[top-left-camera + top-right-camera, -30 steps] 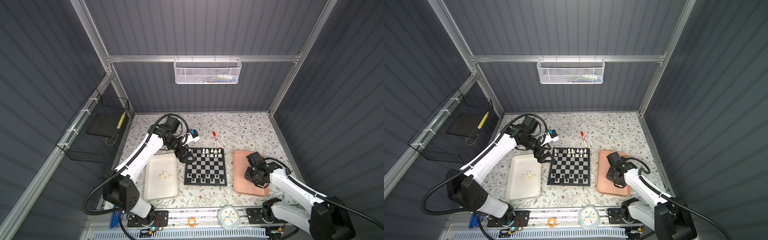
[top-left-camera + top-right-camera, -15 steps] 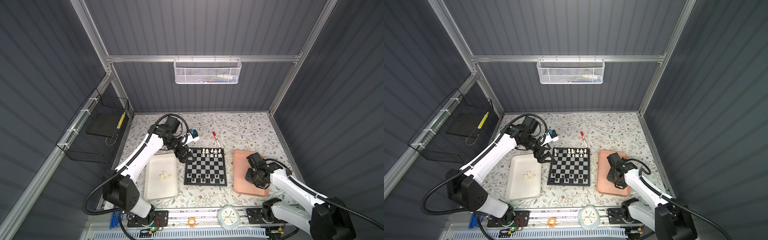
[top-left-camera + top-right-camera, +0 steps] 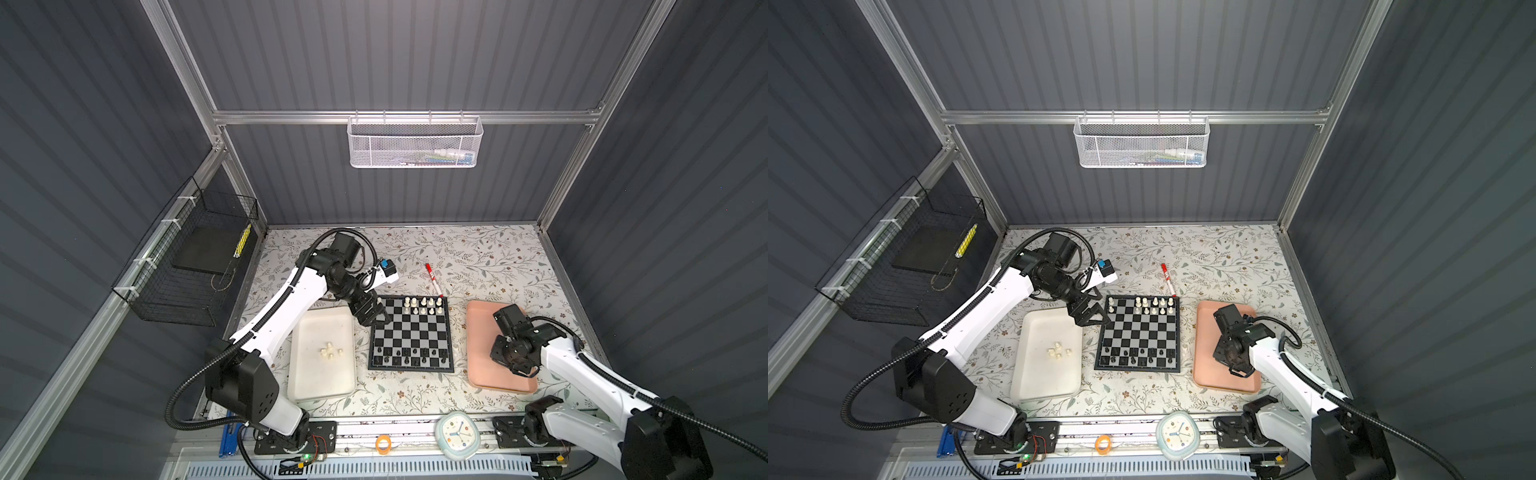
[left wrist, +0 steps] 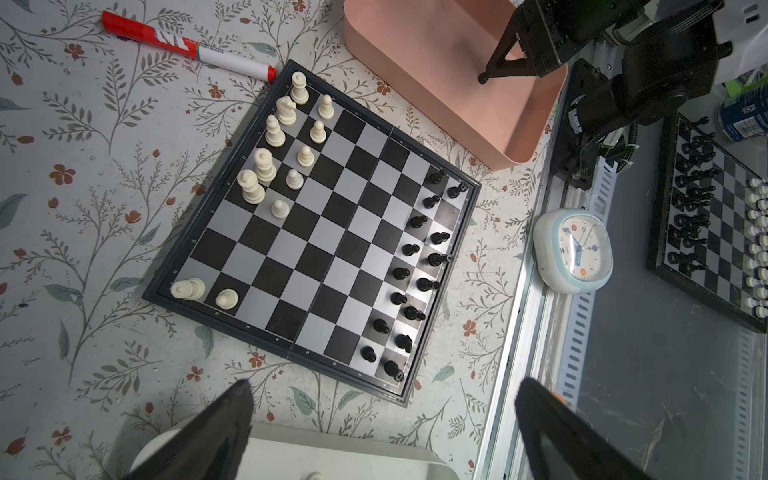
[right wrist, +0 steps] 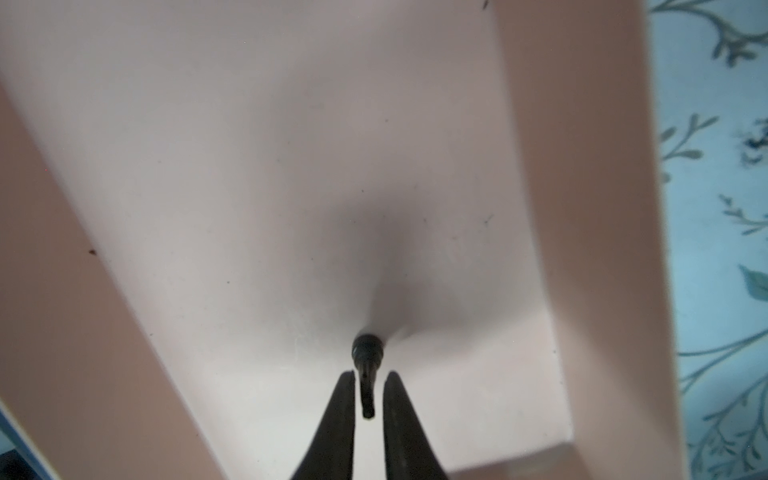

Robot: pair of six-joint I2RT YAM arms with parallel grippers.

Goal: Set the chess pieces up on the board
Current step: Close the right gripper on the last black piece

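Note:
The board lies mid-table. White chess pieces fill part of its far rows, and black ones its near rows. Several more white pieces lie in the white tray. My left gripper hangs open and empty by the board's far left corner. My right gripper is over the pink tray, part open around a black chess piece whose base sticks out past the fingertips.
A red marker lies just behind the board. A small clock and an orange ring sit on the front rail. A black wire basket hangs on the left wall. A second chessboard lies beyond the rail.

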